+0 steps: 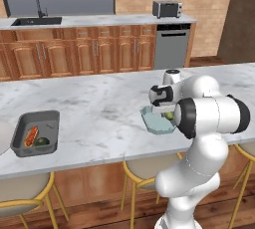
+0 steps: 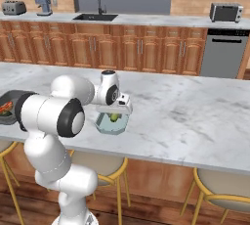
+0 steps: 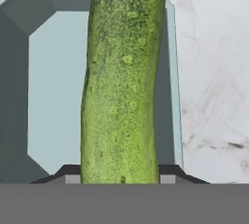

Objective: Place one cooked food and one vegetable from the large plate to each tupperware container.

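A long green cucumber [image 3: 121, 82] sits clamped between the end effector's [image 3: 120, 178] tips, hanging right over the pale blue-grey container [image 1: 158, 122] near the front edge of the marble tabletop [image 1: 99, 108]; it looks stiff, fairly light and a bit slick, so a mid-length grip suits it. Far left, the dark grey container [image 1: 36, 133] already has food, wooden cabinets beyond

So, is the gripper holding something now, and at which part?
Yes: the gripper holds a green cucumber near one end, above the pale blue container.
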Controlling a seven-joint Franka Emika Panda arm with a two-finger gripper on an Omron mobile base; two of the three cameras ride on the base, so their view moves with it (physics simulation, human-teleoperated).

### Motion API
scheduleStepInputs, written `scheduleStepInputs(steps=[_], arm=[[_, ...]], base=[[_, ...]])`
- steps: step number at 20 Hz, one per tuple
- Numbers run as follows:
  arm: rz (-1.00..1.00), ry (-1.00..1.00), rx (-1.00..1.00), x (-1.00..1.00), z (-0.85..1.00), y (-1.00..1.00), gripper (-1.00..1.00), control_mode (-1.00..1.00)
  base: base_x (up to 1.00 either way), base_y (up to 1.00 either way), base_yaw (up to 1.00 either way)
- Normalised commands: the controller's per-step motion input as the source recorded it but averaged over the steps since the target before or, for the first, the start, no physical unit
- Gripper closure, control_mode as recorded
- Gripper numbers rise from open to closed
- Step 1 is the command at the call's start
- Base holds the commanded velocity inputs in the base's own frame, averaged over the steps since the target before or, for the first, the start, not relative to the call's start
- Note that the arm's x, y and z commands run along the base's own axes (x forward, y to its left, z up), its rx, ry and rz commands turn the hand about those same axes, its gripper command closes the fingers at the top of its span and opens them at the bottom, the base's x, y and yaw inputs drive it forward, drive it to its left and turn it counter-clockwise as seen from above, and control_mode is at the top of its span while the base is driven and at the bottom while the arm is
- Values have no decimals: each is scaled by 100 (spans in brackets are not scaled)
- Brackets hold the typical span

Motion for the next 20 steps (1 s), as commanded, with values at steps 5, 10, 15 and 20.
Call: scheduleStepInputs(steps=[5, 10, 15, 20], arm=[[0, 1, 0, 2, -6, 0, 100, -100], [0, 1, 0, 0, -18, 0, 100, -100], [0, 1, 0, 0, -19, 0, 100, -100], [0, 0, 0, 0, -2, 0, 100, -100]], base=[[0, 0, 0], [0, 0, 0], [0, 0, 0], [0, 0, 0]])
